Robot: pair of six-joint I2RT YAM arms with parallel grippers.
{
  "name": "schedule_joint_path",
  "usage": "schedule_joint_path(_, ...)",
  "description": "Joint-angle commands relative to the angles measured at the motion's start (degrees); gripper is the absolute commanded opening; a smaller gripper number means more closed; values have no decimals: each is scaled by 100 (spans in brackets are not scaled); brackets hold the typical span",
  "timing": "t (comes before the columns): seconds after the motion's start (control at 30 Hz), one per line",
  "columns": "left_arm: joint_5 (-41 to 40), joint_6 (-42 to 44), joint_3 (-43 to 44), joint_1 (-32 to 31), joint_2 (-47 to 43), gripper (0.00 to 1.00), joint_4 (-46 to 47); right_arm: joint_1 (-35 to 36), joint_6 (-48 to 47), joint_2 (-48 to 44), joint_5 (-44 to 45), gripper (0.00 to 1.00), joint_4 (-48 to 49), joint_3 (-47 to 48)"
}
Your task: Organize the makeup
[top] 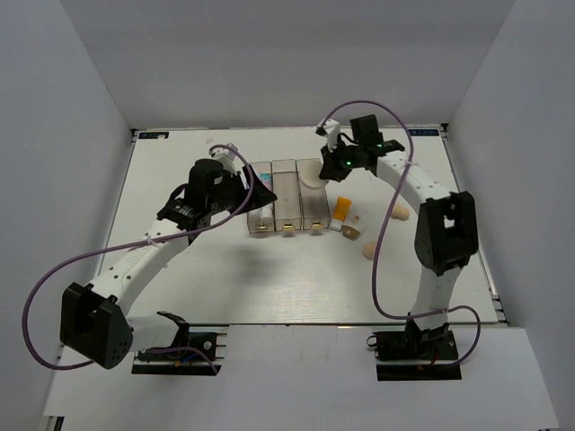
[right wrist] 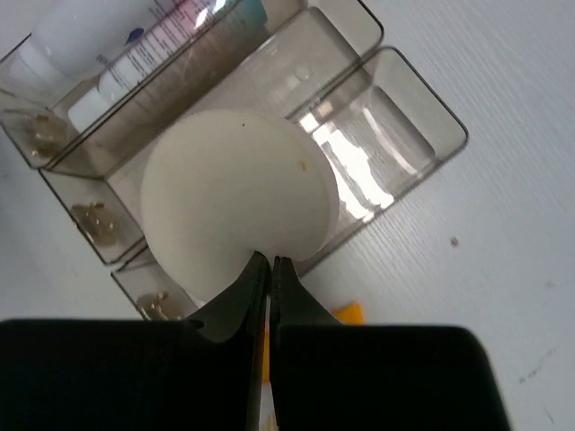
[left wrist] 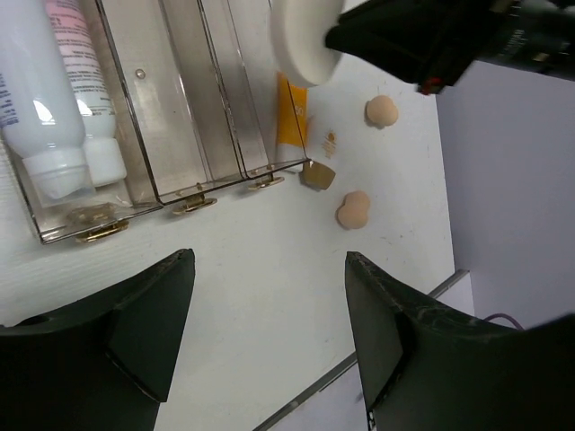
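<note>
My right gripper is shut on the edge of the round pale puff and holds it over the right compartment of the clear tray. In the right wrist view the pinched puff hides much of the tray. Two white tubes, one pink-and-blue printed, lie in the tray's left compartment. The orange tube lies just right of the tray. Two beige sponges rest further right. My left gripper is open and empty, hovering left of the tray.
The tray's middle compartment holds nothing. A small beige piece lies by the tray's near right corner. The table's front edge runs well clear of my left fingers. Purple cables loop over both arms.
</note>
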Motion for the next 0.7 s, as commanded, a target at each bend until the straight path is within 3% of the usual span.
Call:
schedule_joint_path(0.0, -333, -63, -104, -26, -581, 77, -264, 441, 329, 365, 487, 0, 251, 592)
schedule_joint_path(0.47, -589, -195, -377, -26, -1005, 78, -563, 1347, 954, 1288, 2491, 0, 463, 1226)
schedule_joint_path(0.67, -580, -169, -360, -26, -961, 79, -528, 1523, 927, 1412, 2695, 0, 428, 1235)
